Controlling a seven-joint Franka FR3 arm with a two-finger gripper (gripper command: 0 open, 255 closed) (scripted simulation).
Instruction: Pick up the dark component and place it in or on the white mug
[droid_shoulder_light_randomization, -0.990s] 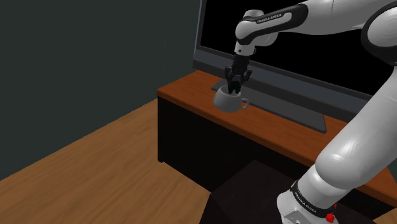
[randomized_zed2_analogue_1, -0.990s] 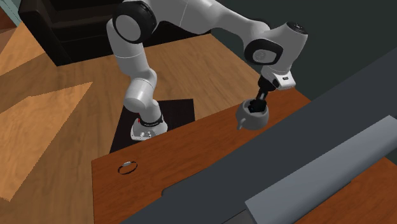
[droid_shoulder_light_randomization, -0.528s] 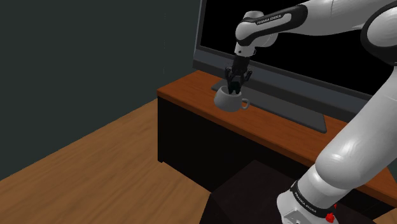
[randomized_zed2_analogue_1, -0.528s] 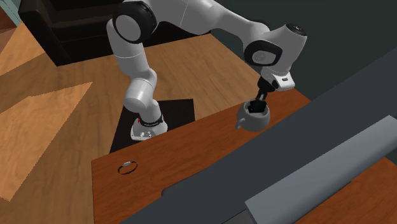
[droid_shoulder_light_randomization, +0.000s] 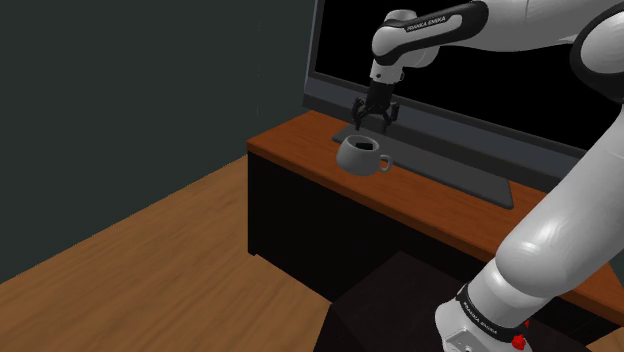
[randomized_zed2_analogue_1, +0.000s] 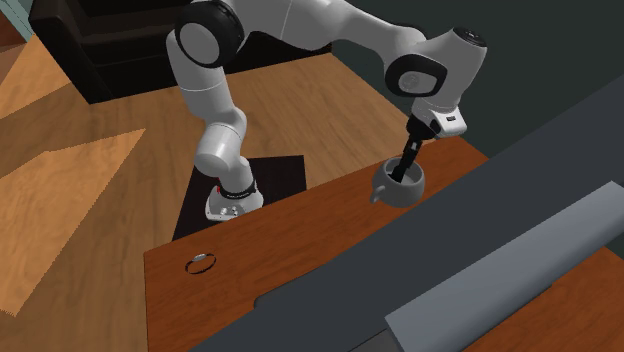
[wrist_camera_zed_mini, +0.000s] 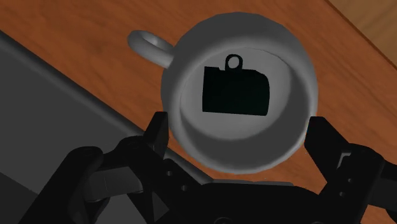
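A grey-white mug stands on the brown wooden tabletop, its handle toward the shoulder view's right. The dark component, a blackish block with a small loop on one edge, lies at the bottom of the mug. My black gripper hangs just above the mug, open, its fingers spread a little narrower than the rim and touching nothing. From the second exterior view the gripper points down at the mug.
A large dark screen stands right behind the mug, its flat base running along the tabletop. A small metal ring lies far along the table. The robot's dark stand sits on the wooden floor.
The gripper was shut on the dark component down in the mug; it has opened, left the component inside, and risen a little above the rim.
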